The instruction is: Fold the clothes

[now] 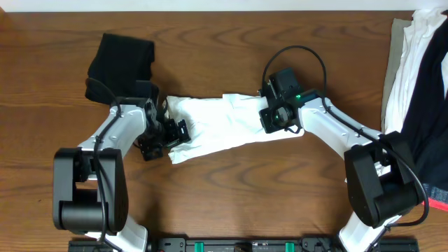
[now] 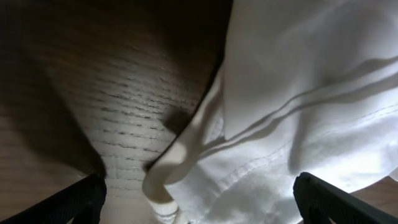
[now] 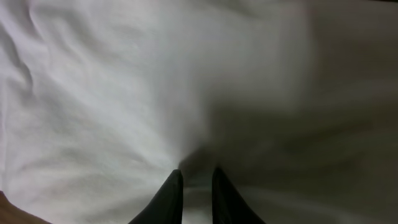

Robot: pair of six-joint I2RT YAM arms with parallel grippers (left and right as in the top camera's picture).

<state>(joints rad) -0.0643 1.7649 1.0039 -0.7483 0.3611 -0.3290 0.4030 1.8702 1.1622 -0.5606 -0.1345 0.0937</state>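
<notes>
Closest to the overhead lens stand the left arm (image 1: 89, 187) and the right arm (image 1: 381, 183), both reaching in to a white shirt (image 1: 227, 126) that lies crumpled in a long band across the middle of a brown wooden surface (image 1: 231, 42). A black garment (image 1: 120, 61) sits folded up and to the left of the shirt, apart from it. A pile of clothes (image 1: 420, 70), white and dark, lies well to the right of the shirt at the frame's edge. No more of the room shows.

The left end effector (image 1: 175, 133) is at the shirt's left end and the right end effector (image 1: 276, 115) on its right part.

From the left wrist, the two dark fingers (image 2: 74, 200) stand wide apart, low over the wood, with the shirt's hemmed edge lying loose between them, unclamped.

From the right wrist, the shirt fills the frame. Both fingers (image 3: 169, 200) are drawn narrow, held slightly apart over its white cloth.
</notes>
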